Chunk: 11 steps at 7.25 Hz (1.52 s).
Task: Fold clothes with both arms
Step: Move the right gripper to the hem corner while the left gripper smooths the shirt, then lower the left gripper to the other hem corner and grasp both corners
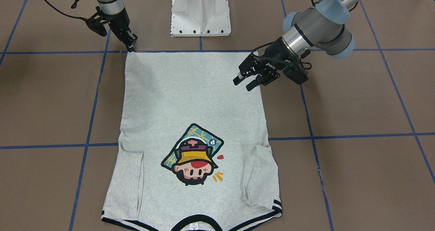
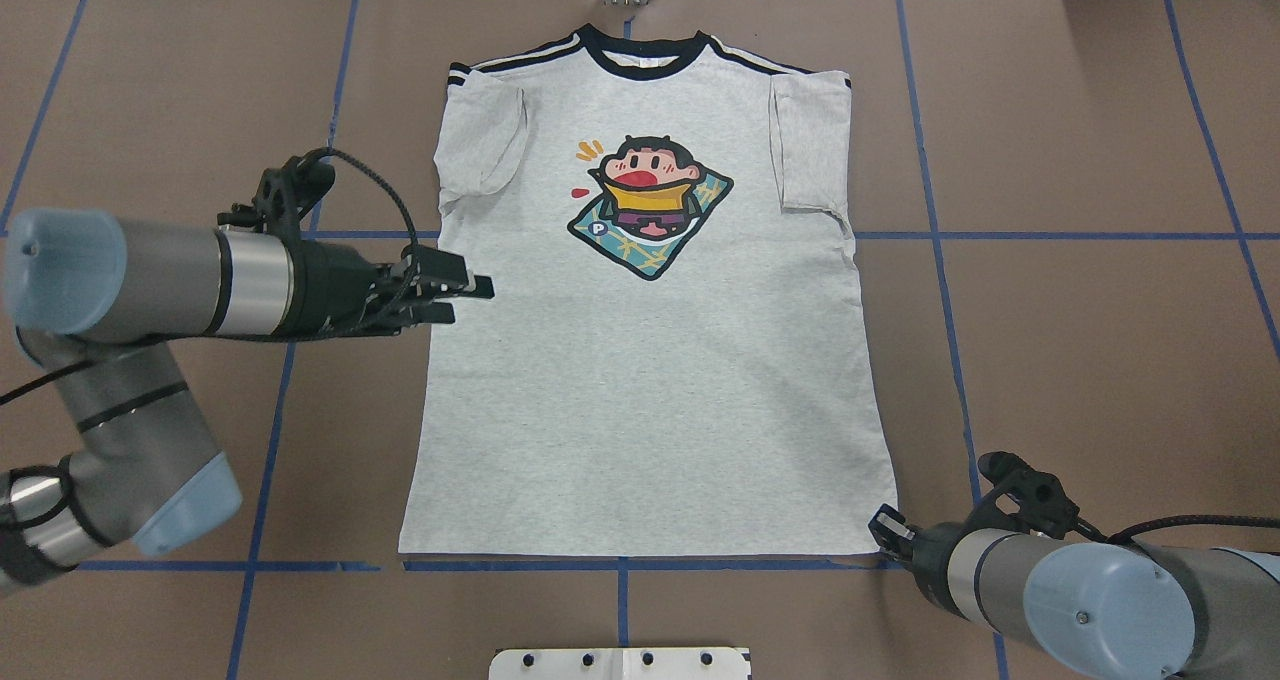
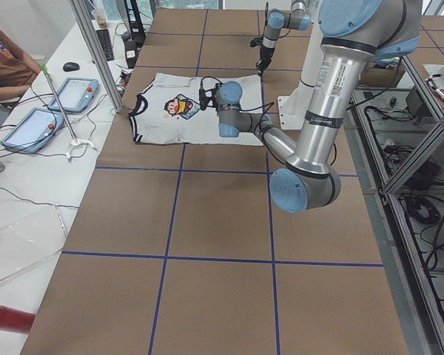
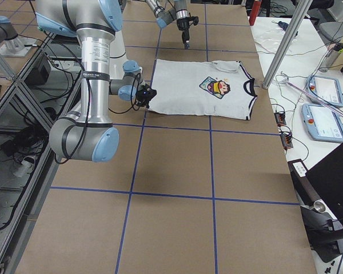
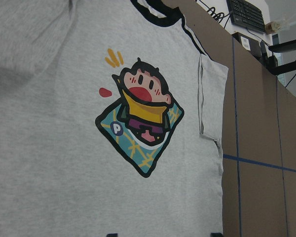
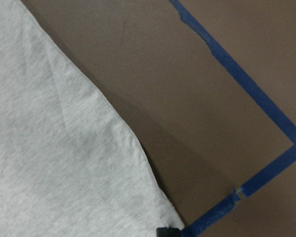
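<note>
T-shirt (image 2: 650, 390) flat, print up; left gripper (image 2: 468, 298) hovers empty, jaws spread wide, at its left edge, right gripper (image 1: 132, 46) on near-right hem corner, closure unclear, likely staging the fold.

The left arm (image 2: 150, 280) reaches in at a slant over the side edge of the T-shirt (image 1: 190, 98). Its pincer (image 1: 242, 84) is spread wide above the cloth. The right arm (image 1: 108, 0) slants down to the hem corner on the shirt's other side. The right pincer (image 1: 132, 45) has its tips drawn together at that corner; whether they pinch cloth I can't tell.
</note>
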Available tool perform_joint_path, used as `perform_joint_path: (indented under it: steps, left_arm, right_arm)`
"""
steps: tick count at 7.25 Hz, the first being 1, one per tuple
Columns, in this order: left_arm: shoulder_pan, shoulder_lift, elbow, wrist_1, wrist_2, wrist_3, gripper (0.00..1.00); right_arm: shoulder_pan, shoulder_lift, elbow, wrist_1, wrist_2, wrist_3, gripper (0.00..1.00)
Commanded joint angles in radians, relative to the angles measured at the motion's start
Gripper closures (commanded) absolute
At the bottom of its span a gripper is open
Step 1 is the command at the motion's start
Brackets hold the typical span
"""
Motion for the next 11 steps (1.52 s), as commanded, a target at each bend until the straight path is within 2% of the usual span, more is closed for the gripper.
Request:
perform_joint_path:
  steps: [1,2,3,4,5,7,8,11]
  left_arm:
    - [0.157,0.172,-0.136,0.022,0.185,-0.075,0.30]
    - [0.193,0.241,-0.231,0.177,0.216,-0.109,0.30]
    - [0.230,0.248,-0.310,0.341,0.233,-0.141,0.30]
    - [0.270,0.254,-0.351,0.465,0.277,-0.148,0.30]
    - [0.323,0.251,-0.336,0.525,0.302,-0.155,0.30]
    - [0.388,0.211,-0.293,0.605,0.325,-0.206,0.32]
    - [0.393,0.176,-0.261,0.613,0.324,-0.206,0.34]
    - [0.397,0.162,-0.196,0.615,0.325,-0.206,0.41]
  right_arm:
    - [0.010,-0.003,0.023,0.003,0.011,-0.002,1.00]
    - [0.018,-0.003,0.037,0.003,0.009,-0.002,1.00]
    - [0.020,-0.003,0.039,0.003,0.012,-0.005,1.00]
    - [0.020,0.006,0.040,0.003,0.017,-0.004,1.00]
    - [0.020,0.008,0.040,0.003,0.019,-0.004,1.00]
    - [0.018,0.008,0.040,0.003,0.022,-0.004,1.00]
    - [0.018,0.008,0.042,0.004,0.023,-0.004,1.00]
    - [0.020,0.006,0.047,0.003,0.023,-0.002,1.00]
